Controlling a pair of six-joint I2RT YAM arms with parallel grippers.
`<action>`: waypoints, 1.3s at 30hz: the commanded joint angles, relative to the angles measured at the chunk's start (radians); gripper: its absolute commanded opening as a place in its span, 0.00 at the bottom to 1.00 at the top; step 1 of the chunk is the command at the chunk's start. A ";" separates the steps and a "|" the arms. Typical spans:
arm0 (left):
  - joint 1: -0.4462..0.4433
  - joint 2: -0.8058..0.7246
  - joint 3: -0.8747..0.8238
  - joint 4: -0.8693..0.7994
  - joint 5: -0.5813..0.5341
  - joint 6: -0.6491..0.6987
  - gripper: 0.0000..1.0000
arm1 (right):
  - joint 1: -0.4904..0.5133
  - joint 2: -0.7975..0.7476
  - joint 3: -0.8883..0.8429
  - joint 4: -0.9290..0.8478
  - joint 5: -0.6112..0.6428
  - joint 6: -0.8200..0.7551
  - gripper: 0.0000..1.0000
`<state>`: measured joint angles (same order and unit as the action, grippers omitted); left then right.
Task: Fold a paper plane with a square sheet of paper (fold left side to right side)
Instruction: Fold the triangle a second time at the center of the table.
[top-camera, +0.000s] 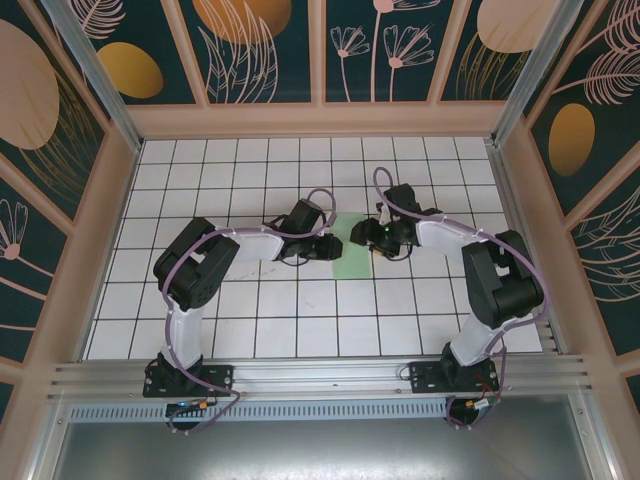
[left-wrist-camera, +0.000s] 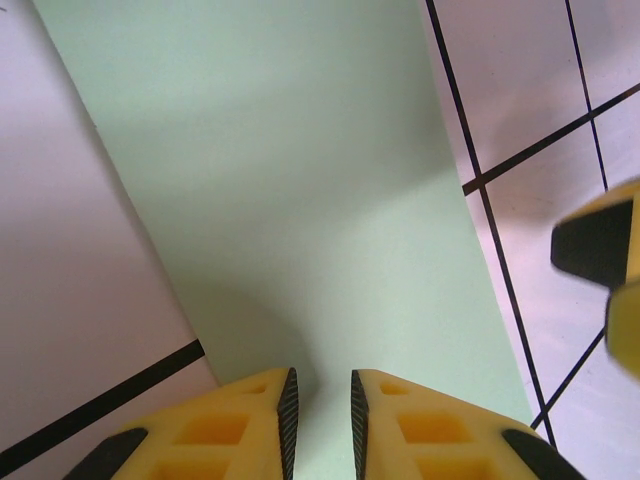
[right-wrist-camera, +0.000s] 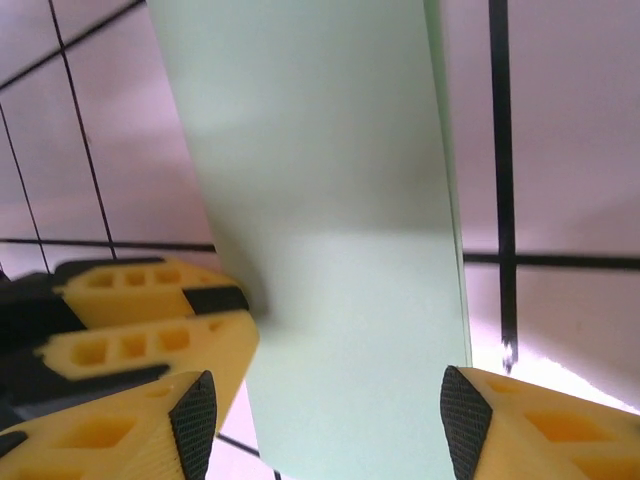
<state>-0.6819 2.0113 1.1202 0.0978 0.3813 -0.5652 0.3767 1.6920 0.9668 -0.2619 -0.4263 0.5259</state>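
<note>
So the folded green paper (top-camera: 352, 246) lay on the tiled table (top-camera: 250, 320), right gripper (right-wrist-camera: 325, 410) spread wide over it, left gripper (left-wrist-camera: 320, 410) nearly closed at its edge, couldn't tell if pinching.

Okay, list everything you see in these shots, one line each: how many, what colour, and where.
sheet of paper: one, pale green, lying mid-table between the two grippers
table: one, white tiles with black grid lines, under everything
wall panels: several, dark teal with orange and peach plant shapes, around the table's far side and flanks
metal rail: one, silver, along the near edge
left arm: one, black and white with a purple cable, near-left
right arm: one, same colours, near-right
left gripper: one, yellow fingers with black pads, narrowly open, low over the paper
right gripper: one, same colours, wide open astride the paper
</note>
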 joint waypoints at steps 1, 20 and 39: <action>-0.001 0.024 0.001 -0.037 -0.035 0.014 0.26 | -0.027 0.047 0.045 0.055 0.032 -0.042 0.66; -0.001 0.021 0.001 -0.040 -0.035 0.014 0.26 | -0.068 0.234 0.174 0.266 -0.051 -0.145 0.72; 0.000 0.019 0.000 -0.041 -0.038 0.014 0.25 | -0.056 0.205 0.147 0.218 -0.111 -0.161 0.70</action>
<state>-0.6819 2.0113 1.1202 0.0975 0.3809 -0.5652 0.3141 1.9335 1.1255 -0.0330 -0.5076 0.3939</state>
